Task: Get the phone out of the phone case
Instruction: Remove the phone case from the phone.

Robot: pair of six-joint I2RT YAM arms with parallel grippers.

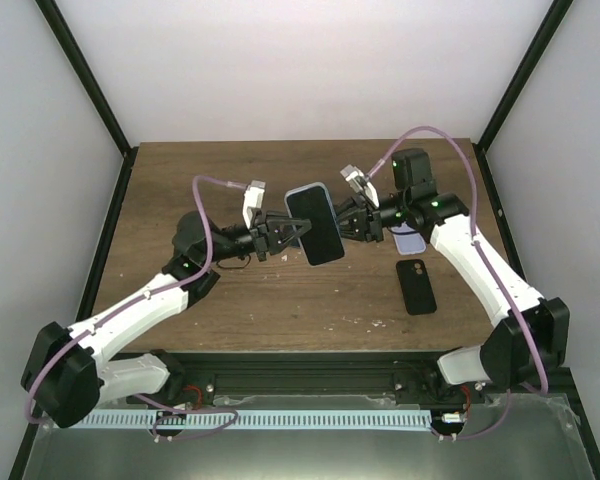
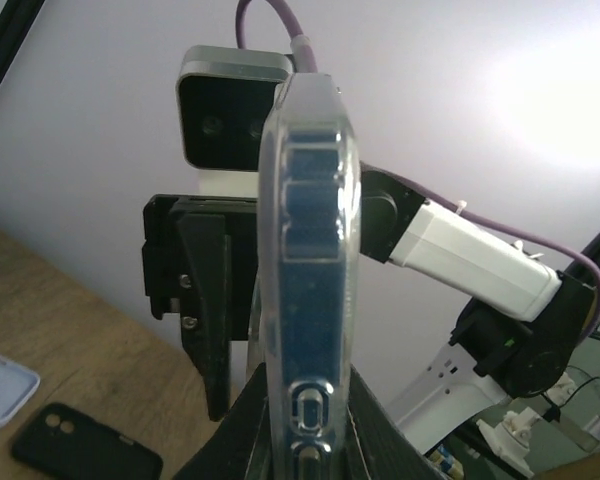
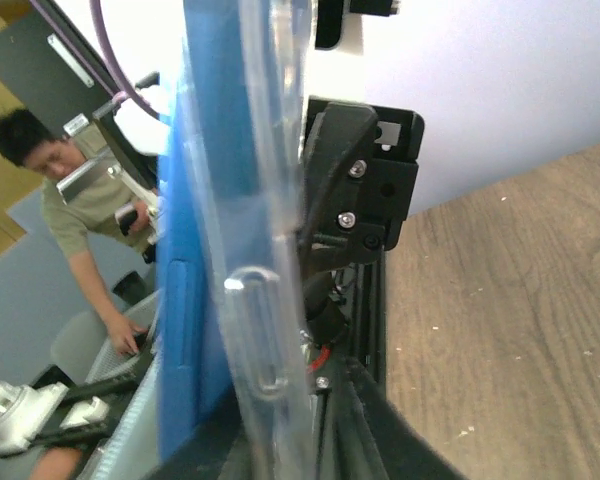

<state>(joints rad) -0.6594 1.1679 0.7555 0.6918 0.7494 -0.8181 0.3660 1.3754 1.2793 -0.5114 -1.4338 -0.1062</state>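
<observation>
A blue phone (image 1: 315, 225) in a clear case is held upright above the table between both grippers. My left gripper (image 1: 288, 233) is shut on its left edge and my right gripper (image 1: 346, 221) is closing on its right edge. In the left wrist view the cased phone (image 2: 310, 250) stands edge-on between my fingers (image 2: 305, 440), with the right gripper (image 2: 195, 290) behind it. In the right wrist view the blue phone (image 3: 205, 200) and the clear case edge (image 3: 270, 260) rise from my gripper (image 3: 280, 440). The case edge looks slightly parted from the phone there.
A black empty phone case (image 1: 416, 285) lies on the wooden table (image 1: 180, 180) at the right. A pale lavender case (image 1: 410, 241) lies partly under my right arm. Both show in the left wrist view: the black case (image 2: 85, 450) and the pale case (image 2: 2, 385).
</observation>
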